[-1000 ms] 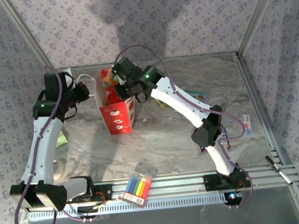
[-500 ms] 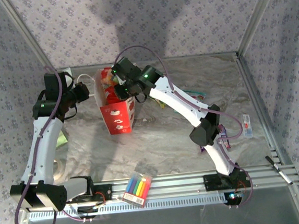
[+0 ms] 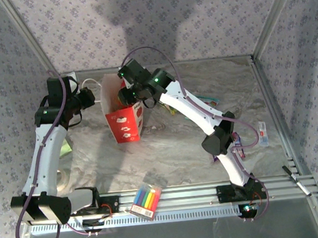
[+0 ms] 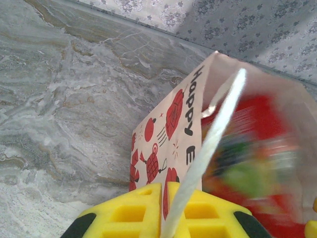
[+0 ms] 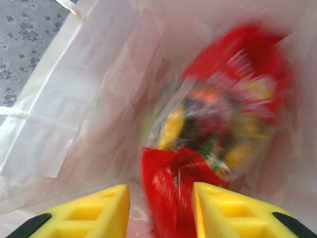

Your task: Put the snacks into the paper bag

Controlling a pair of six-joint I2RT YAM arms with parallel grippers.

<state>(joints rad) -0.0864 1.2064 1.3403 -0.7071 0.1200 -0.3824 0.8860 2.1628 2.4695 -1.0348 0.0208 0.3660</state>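
Over the open paper bag (image 3: 125, 125) the right pincer (image 5: 159, 193) stands parted, and a blurred red packet (image 5: 233, 69) is inside the bag, just past its fingers. The left pincer (image 4: 166, 191) is closed on the string handle (image 4: 218, 124). A pale packet (image 3: 210, 99) and a purple packet (image 3: 238, 141) lie on the desk (image 3: 173, 156), so the task seems only partly done.

The tabletop (image 3: 178, 145) is viewed from high above its near edge, at a distance. The paper bag (image 3: 125, 127) is shared by all three views — its printed side seen close from the left wrist, its inside from the right.
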